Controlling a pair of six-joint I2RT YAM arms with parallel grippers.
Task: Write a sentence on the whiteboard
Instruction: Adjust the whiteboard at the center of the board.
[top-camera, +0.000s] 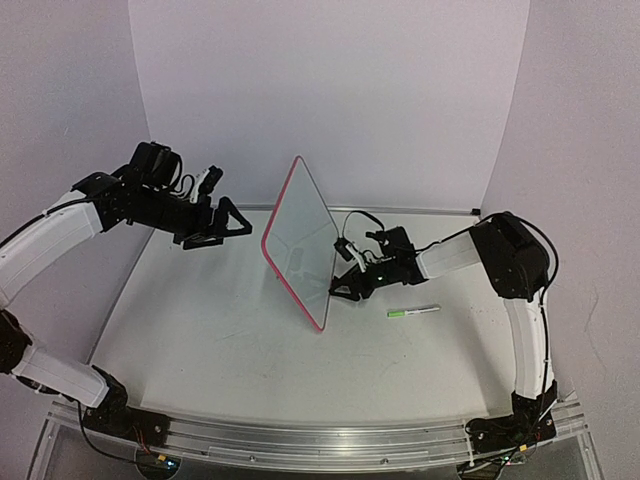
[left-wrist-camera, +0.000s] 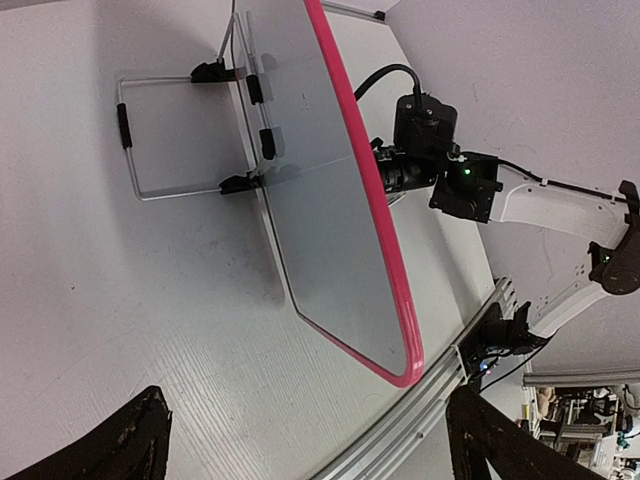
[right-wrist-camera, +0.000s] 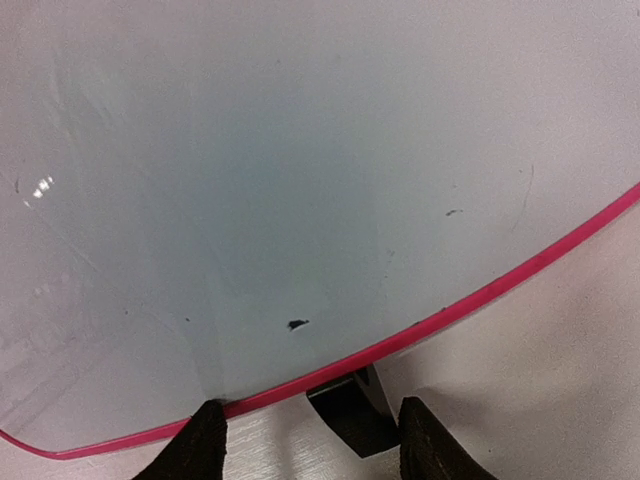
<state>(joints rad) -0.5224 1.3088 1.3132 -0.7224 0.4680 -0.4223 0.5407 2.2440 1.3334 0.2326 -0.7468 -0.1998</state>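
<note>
The whiteboard (top-camera: 300, 240) stands upright mid-table, red-pink frame at a slant to the top camera. My left gripper (top-camera: 235, 228) hovers open to its left, well clear; its wrist view shows the board's back (left-wrist-camera: 330, 200) and wire stand (left-wrist-camera: 180, 140), and the left gripper (left-wrist-camera: 312, 425) holds nothing. My right gripper (top-camera: 340, 287) is low at the board's right side. In its wrist view the glossy face (right-wrist-camera: 300, 180) fills the frame, and the right gripper (right-wrist-camera: 312, 440) is open astride a black clip foot (right-wrist-camera: 350, 410) under the frame. The sentence is not in view; only small dark specks show.
A white marker with a green cap (top-camera: 413, 312) lies on the table right of the board, on the near side of my right gripper. The aluminium rail (top-camera: 320, 440) runs along the near edge. White walls close in the back and sides.
</note>
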